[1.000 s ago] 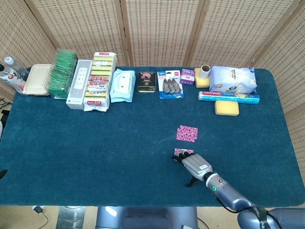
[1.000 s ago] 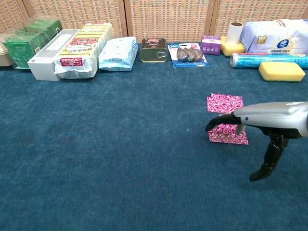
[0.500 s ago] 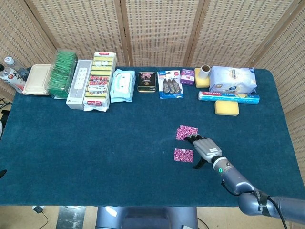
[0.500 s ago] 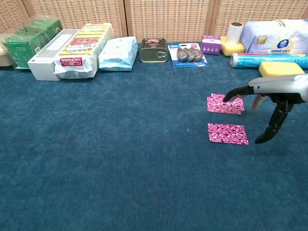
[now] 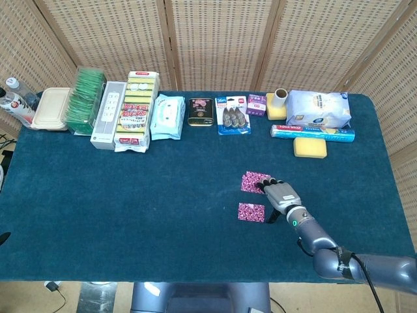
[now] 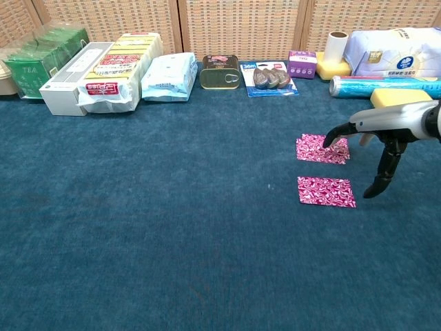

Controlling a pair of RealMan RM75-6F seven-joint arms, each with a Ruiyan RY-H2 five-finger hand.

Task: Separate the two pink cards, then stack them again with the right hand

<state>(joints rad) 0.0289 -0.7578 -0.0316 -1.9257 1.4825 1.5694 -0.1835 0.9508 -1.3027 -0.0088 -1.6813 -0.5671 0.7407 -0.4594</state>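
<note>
The right hand [image 6: 375,141], having left the nearer flat pink patterned card [image 6: 326,191], is now reaching over the farther pink patterned card [image 6: 321,149]. It is holding nothing, fingers spread; restacking is seemingly starting.

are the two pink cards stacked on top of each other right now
No, the far pink card and the near pink card lie apart, with bare blue cloth between them.

The right arm reaches in from the near right edge of the surface [image 5: 130,195]; its right hand [image 5: 280,193] is palm down, fingers [image 6: 335,132] spread forward, thumb angled down toward the surface, holding nothing
</note>
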